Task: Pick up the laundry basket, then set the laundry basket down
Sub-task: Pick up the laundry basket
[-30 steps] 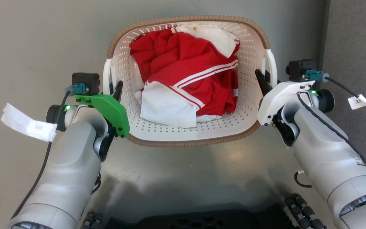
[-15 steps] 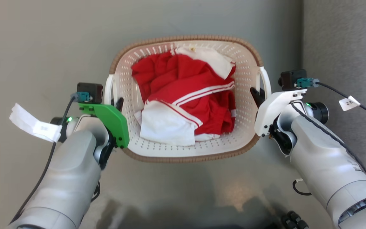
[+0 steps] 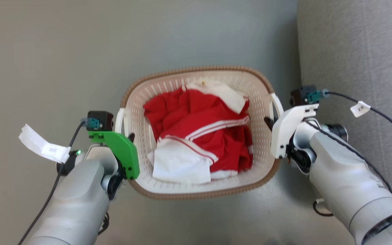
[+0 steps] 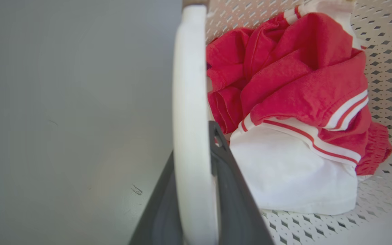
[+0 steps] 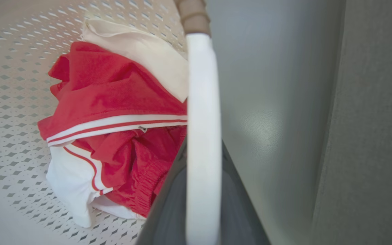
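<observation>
The laundry basket (image 3: 168, 85), cream-white and perforated with a brown woven-look rim, sits mid-picture in the head view on or over a grey floor; I cannot tell which. Red and white clothes (image 3: 199, 136) lie inside it. My left gripper (image 3: 129, 136) is shut on the left white loop handle (image 3: 119, 119). In the left wrist view that handle (image 4: 191, 102) runs between the dark fingers (image 4: 231, 190). My right gripper (image 3: 269, 121) is shut on the right loop handle (image 3: 277, 102). That handle (image 5: 202, 102) passes between the fingers (image 5: 240, 207) in the right wrist view.
A grey sofa-like padded piece borders the smooth floor (image 3: 63, 51) along the right side, close to the right arm. Cables with white tags (image 3: 44, 148) hang from both wrists. Open floor spreads behind and to the left of the basket.
The head camera has moved: basket and both arms now sit lower and look smaller, the edge of the grey padded piece reaches further in, and the dark base at the bottom is gone. Both grippers keep their hold.
</observation>
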